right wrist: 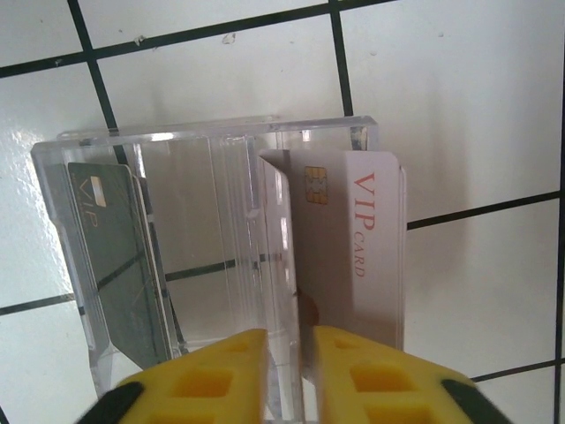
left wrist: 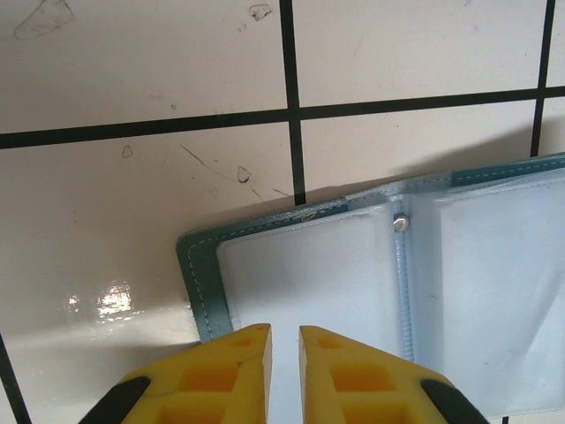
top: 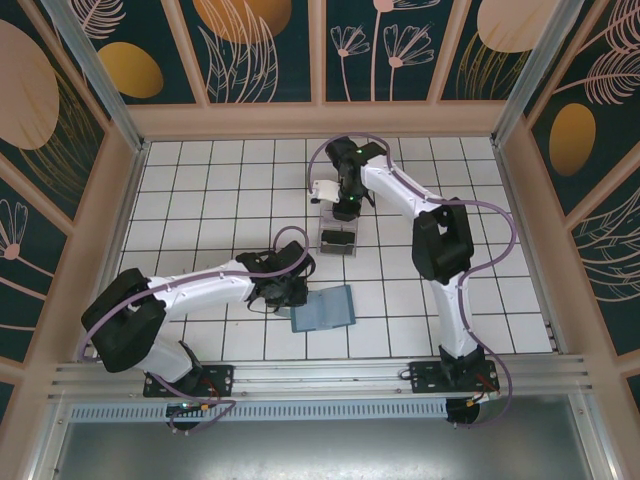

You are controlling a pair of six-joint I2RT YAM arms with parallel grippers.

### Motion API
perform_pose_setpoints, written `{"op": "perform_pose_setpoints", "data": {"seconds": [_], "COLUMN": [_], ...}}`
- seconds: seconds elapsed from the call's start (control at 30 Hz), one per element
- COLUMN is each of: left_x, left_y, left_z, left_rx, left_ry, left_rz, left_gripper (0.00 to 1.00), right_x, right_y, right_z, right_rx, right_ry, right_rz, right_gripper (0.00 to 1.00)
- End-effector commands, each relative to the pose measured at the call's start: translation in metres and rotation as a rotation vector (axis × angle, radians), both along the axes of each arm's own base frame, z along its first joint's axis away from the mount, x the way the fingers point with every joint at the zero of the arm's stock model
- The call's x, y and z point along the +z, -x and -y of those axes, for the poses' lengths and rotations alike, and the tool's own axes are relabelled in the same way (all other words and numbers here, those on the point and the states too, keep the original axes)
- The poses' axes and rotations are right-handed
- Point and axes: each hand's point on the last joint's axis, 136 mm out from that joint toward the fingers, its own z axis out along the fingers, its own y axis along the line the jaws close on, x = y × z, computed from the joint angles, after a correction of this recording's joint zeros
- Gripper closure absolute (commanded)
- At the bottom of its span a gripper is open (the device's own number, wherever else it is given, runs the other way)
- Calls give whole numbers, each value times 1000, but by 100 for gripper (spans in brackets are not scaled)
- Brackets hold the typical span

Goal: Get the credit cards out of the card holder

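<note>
The teal card holder (top: 322, 308) lies open on the tabletop (top: 200, 190), lower middle of the top view, with the left end effector (left wrist: 284, 331) over its left half, jaws a sliver apart and nothing in them. The dark card (right wrist: 110, 247) and white VIP card (right wrist: 349, 247) stand in the clear stand (right wrist: 212, 177), upper middle. The right end effector (right wrist: 290, 337) is barely parted at the white one's bottom edge, can't tell if it's gripping.
</note>
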Motion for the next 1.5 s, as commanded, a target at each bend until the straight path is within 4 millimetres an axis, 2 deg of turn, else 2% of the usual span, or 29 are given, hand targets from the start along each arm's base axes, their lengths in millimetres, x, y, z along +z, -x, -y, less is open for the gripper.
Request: {"op": "perform_pose_setpoints", "data": {"seconds": [0.0, 0.2, 0.23, 0.33, 0.37, 0.6, 0.83, 0.87, 0.97, 1.07, 1.17, 1.23, 1.3, 1.4, 1.47], "left_x": [0, 1, 1, 1, 1, 13, 25, 28, 34, 39, 44, 48, 53, 65, 71], "left_y": [1, 0, 0, 0, -1, -15, -33, -36, -48, -61, -77, -89, -98, -113, -121], "left_z": [-9, -9, -9, -10, -10, -21, -39, -40, -49, -65, -85, -102, -123, -158, -180], "left_rx": [24, 28, 27, 28, 30, 86, 142, 143, 152, 164, 187, 229, 293, 397, 452], "left_ry": [-24, -24, -23, -27, -25, -33, -25, -21, -33, -110, -213, -270, -329, -405, -458], "left_rz": [6, 13, 13, 15, 18, 92, 160, 173, 221, 291, 368, 410, 464, 535, 566], "left_gripper": [83, 83, 83, 83, 83, 83, 81, 80, 74, 61, 41, 26, 15, 2, 1], "right_x": [13, 36, 40, 56, 63, 97, 122, 123, 132, 131, 119, 108, 95, 74, 62], "right_y": [-12, -34, -37, -43, -44, -47, -28, -29, -23, -16, -8, -1, 5, 14, 18], "right_z": [4, 9, 9, 8, 8, 6, 12, 26, 47, 82, 119, 144, 166, 196, 213], "right_rx": [-23, -92, -105, -149, -164, -302, -491, -545, -674, -818, -957, -1044, -1116, -1214, -1268], "right_ry": [9, 6, -2, -31, -47, -177, -383, -408, -513, -598, -656, -686, -707, -740, -767], "right_rz": [64, 209, 230, 279, 291, 363, 398, 407, 446, 474, 496, 518, 543, 585, 611], "right_gripper": [75, 69, 65, 42, 39, 33, 31, 29, 23, 18, 2, 1, 1, 1, 1]}}
